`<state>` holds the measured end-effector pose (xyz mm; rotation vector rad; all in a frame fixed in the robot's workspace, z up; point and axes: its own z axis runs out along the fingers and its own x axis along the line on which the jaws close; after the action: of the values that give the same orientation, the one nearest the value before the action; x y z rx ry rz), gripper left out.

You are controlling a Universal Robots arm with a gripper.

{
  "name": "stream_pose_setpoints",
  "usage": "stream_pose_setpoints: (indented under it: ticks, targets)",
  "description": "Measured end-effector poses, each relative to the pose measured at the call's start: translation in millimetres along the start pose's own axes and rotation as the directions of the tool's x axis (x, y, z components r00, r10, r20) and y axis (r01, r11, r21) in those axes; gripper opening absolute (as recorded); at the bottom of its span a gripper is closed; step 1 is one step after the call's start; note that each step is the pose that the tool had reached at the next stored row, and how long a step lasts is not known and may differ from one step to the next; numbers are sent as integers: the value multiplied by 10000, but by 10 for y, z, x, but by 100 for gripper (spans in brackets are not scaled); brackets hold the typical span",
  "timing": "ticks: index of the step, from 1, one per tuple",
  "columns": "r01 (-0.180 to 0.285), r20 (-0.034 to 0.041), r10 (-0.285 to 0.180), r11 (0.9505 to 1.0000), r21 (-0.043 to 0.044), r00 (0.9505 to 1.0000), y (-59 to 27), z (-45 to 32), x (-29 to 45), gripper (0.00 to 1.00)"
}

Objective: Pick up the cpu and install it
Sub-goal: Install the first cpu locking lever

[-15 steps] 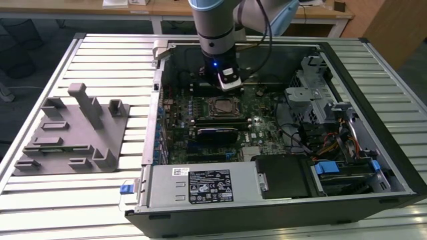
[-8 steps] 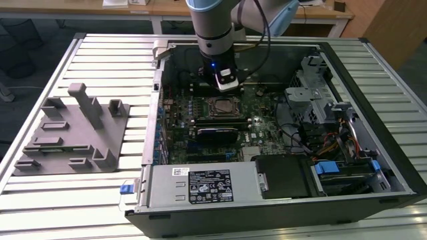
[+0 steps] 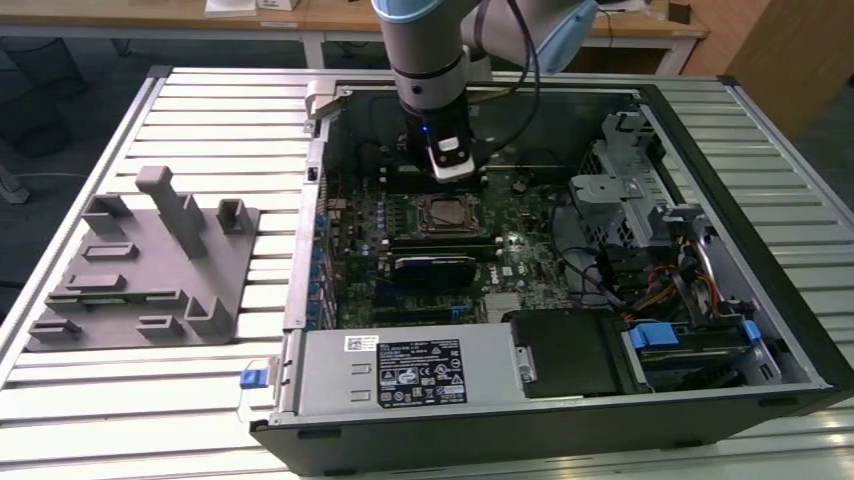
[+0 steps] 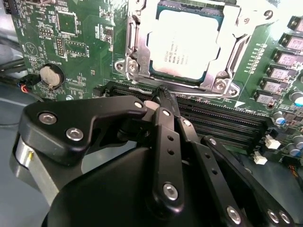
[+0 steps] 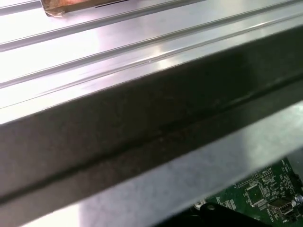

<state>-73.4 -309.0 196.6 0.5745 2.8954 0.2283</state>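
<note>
The cpu (image 4: pixel 185 45) already sits flat inside the socket frame (image 4: pixel 130 56) on the green board (image 4: pixel 71 42). Your claw (image 4: pixel 161 94) is clenched on nothing, just beside the frame. Keep it off the chip, and check all four edges lie level.

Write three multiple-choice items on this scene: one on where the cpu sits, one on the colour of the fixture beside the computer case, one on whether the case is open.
1. Where is the cpu?
A. in the motherboard socket
B. on the grey fixture
C. on the slatted table

2. What colour is the fixture?
A. blue
B. grey
C. red

3. What state is the computer case in?
A. closed
B. standing upright
C. lying open, side panel off

Answers: 1 A, the second wrist view shows it framed by the socket; 2 B, it is plain grey; 3 C, the motherboard is exposed.
</note>
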Motion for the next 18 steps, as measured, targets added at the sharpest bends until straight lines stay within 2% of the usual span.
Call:
stream_pose_setpoints:
  ticks: [4, 9, 15, 18]
  targets:
    - [-124, 52, 124, 9999, 82, 9999, -3, 14, 2, 11]
    - [-250, 83, 249, 9996, 125, 9997, -7, 30, 5, 11]
    - [-309, 94, 307, 9994, 128, 9995, -9, 46, 7, 11]
    - [-321, 69, 321, 9995, 74, 9995, -10, 47, 7, 11]
